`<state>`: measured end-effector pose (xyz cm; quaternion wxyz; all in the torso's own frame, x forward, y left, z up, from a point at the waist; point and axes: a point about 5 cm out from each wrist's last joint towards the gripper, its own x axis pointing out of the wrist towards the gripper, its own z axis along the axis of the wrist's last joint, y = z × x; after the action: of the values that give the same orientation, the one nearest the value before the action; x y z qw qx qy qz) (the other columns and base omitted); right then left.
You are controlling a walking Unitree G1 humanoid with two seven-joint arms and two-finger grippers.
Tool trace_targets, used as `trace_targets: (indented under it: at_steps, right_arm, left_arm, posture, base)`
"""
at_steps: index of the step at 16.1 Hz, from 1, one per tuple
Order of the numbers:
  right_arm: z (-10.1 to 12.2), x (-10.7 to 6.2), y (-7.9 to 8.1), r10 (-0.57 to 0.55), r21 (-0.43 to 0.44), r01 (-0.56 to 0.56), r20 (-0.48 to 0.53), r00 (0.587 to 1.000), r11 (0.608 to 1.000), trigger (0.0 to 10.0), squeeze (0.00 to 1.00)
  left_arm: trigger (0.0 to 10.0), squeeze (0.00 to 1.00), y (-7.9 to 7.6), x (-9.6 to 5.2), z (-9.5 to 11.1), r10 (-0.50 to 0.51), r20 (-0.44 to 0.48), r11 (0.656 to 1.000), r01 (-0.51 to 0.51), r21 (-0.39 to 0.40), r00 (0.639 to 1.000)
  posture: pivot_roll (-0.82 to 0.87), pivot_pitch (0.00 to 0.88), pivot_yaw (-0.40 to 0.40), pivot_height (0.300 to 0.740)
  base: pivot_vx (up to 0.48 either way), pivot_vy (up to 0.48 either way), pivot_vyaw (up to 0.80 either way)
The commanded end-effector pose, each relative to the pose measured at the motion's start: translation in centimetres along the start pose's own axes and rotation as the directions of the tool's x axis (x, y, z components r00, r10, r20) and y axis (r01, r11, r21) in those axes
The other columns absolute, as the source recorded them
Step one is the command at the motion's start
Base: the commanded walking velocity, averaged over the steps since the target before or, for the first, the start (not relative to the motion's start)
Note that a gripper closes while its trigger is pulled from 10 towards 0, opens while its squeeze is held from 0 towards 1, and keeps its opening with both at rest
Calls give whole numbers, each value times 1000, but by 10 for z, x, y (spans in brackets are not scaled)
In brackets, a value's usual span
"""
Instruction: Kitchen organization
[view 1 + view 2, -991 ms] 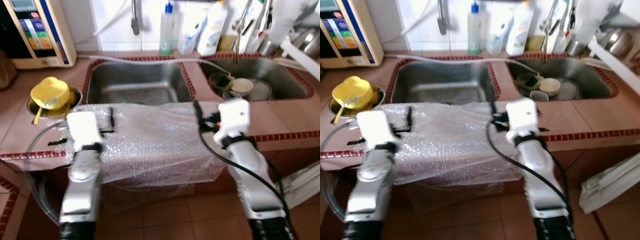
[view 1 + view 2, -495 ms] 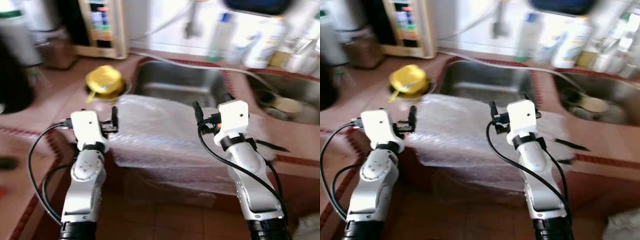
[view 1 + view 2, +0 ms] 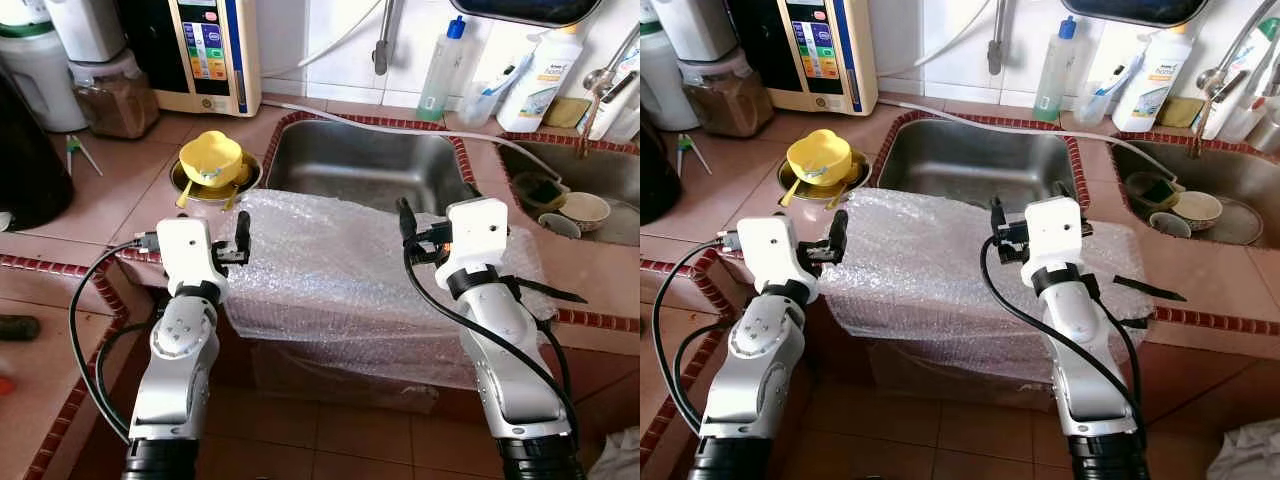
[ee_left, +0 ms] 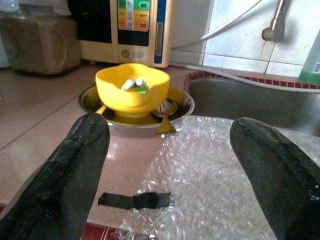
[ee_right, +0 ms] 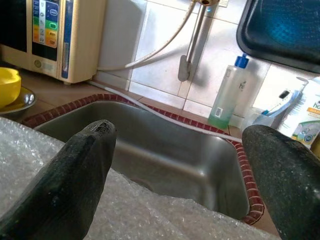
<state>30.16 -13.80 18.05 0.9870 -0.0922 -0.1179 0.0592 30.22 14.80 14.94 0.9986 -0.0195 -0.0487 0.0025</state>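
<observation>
Two hands raised over the front edge of the surface, both spread wide and holding nothing. Left hand low above the near-left corner of the bubble wrap, fingers straddling that corner without touching. Just ahead of it, a strip of black tape across the sheet's edge, partly on the bare tile; farther ahead, a yellow bowl sitting in a metal dish, apart from the sheet. Right hand above the far-right part of the same sheet, pointing toward the empty sink; beyond that, a tap and a green bottle against the tiled wall. To its outer side, a second sink with bowls in it.

Sheet draped over the surface's front lip and hanging down toward the floor. Likely very light, soft and floppy, a little slick, prone to sag and slide off once lifted at one point. Best taken at the two upper corners or along the top edge, one pinch per hand, with a firm close since thin film slips easily. Little risk of damage beyond popped bubbles; snagging on the tape possible.
</observation>
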Motion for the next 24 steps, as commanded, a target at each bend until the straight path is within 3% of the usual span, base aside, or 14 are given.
trace_targets:
  at_steps: [1,6,9,13,16,20,24]
  right_arm:
    - [-3,-1,-3,-21,4,22,-13,1000,1000,10000,0]
    - [-7,-4,-2,-21,14,21,-24,1000,1000,10000,0]
    - [-11,-2,-4,-29,24,29,-29,999,999,10000,0]
    - [-11,-3,1,-36,59,37,-24,999,998,10000,0]
    - [-12,-4,5,-30,102,32,-19,999,994,10000,0]
    - [-9,-7,9,-12,120,14,-17,1000,993,10000,0]
    - [-6,-8,12,76,110,-75,-4,997,991,10000,0]
  left_arm:
    - [10000,0,-1,2,0,-13,-12,1000,13,0,1000]
    - [10000,0,-4,1,-2,-24,-24,1000,24,12,999]
    - [10000,0,5,3,0,-18,-25,999,19,33,1000]
    - [10000,0,5,1,-5,-6,-67,1000,8,22,998]
    - [10000,0,15,-3,-4,18,-85,999,-14,46,996]
    - [10000,0,26,-6,2,54,-55,993,-48,105,997]
    - [10000,0,16,-12,10,32,-18,997,-31,64,999]
  posture:
    - [-60,60,-16,740]
    - [-40,55,-5,740]
    - [-28,47,14,740]
    - [-20,34,30,740]
    - [-9,33,51,740]
    - [-13,53,19,740]
    - [-26,52,-32,740]
  base:
    - [0,-311,0]
    - [0,-364,0]
    - [0,-330,0]
    - [0,0,0]
    - [0,0,0]
    - [0,0,0]
    - [0,0,0]
